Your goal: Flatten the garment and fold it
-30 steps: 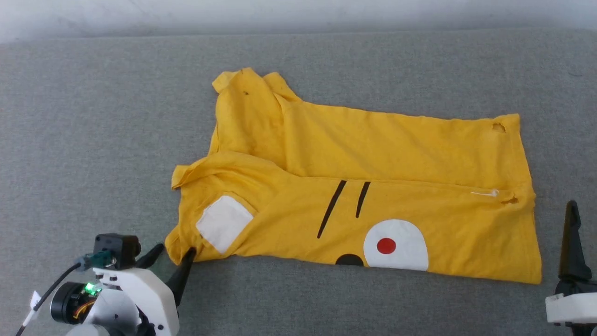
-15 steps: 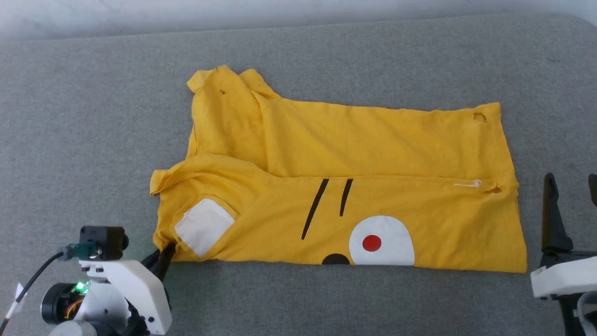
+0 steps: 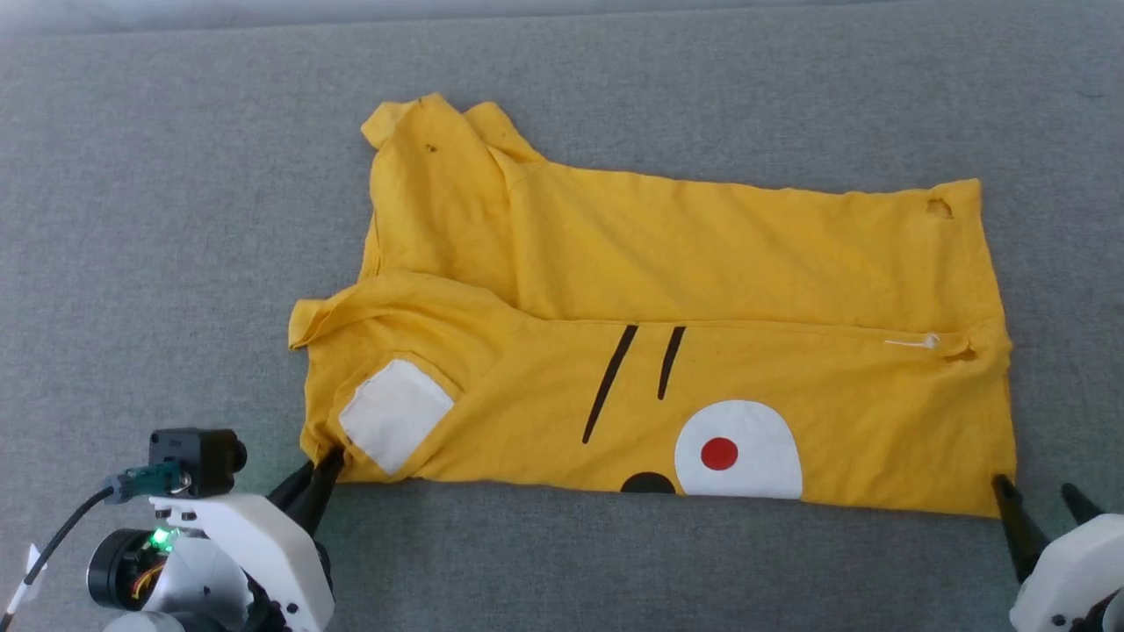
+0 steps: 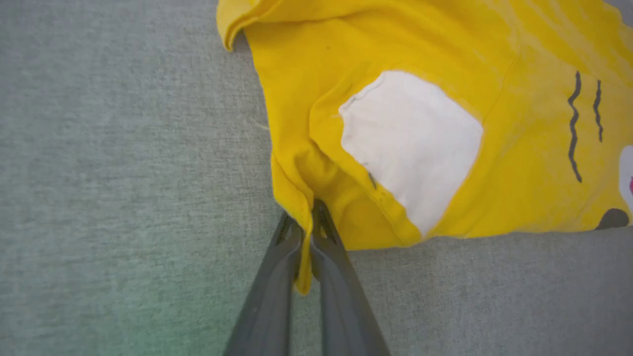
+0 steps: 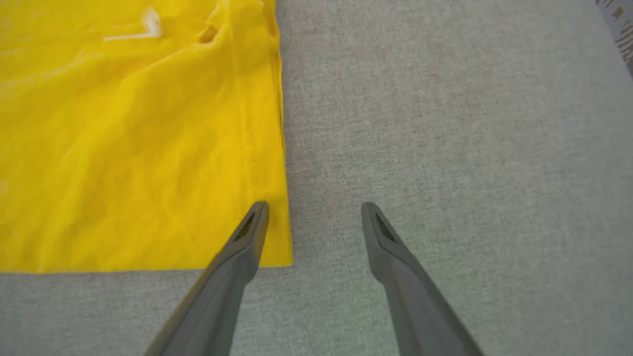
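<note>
The shirt [image 3: 667, 351] lies half-folded on the grey worktop [image 3: 176, 219], its long axis running left to right. The left tool [image 3: 323, 463] is clamped on its near left corner. The right tool [image 3: 1034, 490], fingers apart, sits at the near right corner, one finger over the cloth.

The right gripper [image 5: 315, 207] stands wide open at the corner of the yellow T-shirt [image 5: 123, 148]. One fingertip lies over the cloth just inside its stitched side hem [image 5: 245, 123], the other over the bare grey fabric surface [image 5: 445, 123]. Near the view's top, a small hole [image 5: 207, 33] and a white strip [image 5: 143, 27] mark the shirt
</note>
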Tool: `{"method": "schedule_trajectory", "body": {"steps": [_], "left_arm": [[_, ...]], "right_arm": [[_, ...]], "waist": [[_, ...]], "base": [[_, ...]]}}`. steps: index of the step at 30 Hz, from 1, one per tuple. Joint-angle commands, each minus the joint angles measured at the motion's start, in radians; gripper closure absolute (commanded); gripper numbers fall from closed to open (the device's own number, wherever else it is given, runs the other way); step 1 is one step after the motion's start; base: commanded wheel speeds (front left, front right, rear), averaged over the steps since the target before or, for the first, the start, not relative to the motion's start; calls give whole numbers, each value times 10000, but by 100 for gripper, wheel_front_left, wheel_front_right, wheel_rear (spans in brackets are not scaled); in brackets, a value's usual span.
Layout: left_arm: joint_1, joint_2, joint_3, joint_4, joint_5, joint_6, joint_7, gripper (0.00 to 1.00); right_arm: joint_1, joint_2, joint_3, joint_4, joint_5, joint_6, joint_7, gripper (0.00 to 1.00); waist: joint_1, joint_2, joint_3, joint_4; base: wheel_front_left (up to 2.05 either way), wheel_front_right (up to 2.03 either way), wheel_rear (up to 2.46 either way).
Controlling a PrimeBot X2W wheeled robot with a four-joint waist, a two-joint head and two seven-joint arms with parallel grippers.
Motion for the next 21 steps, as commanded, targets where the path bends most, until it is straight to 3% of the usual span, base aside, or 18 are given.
{"method": "schedule_trajectory", "body": {"steps": [1,4,5,6,7,8,9,21], "left_arm": [[73,-72,-73,92,-45,19,25,100],[19,-69,-72,129,-67,8,-7,100],[-6,-61,-72,144,-67,4,-14,100],[-31,-62,-75,160,-71,2,-21,100],[-50,-63,-79,176,-82,-3,-25,100],[-66,-64,-87,190,-98,-14,-24,100],[-81,-70,-87,200,-122,-21,-27,100],[538,-106,526,-303,-1059,-40,-105,100]], "right_arm": [[5,10,24,39,125,-7,65,0],[-40,10,347,334,265,-7,286,0],[-70,10,437,453,320,-7,374,6],[-99,10,520,549,391,-7,459,39],[-125,10,589,643,494,-7,569,57],[-141,10,665,688,536,-7,670,91],[-159,10,703,684,543,-7,733,100],[-255,11,311,-695,686,-7,1271,100]], "waist": [[-1,0,67,46],[-1,0,108,57],[-1,0,117,58],[-1,0,122,60],[-1,0,126,62],[-1,0,131,62],[-1,0,135,59],[-1,0,-520,-92]], "base": [[0,0,0],[0,0,0],[0,0,0],[0,0,0],[0,0,0],[0,0,0],[0,0,0],[0,0,0]]}}
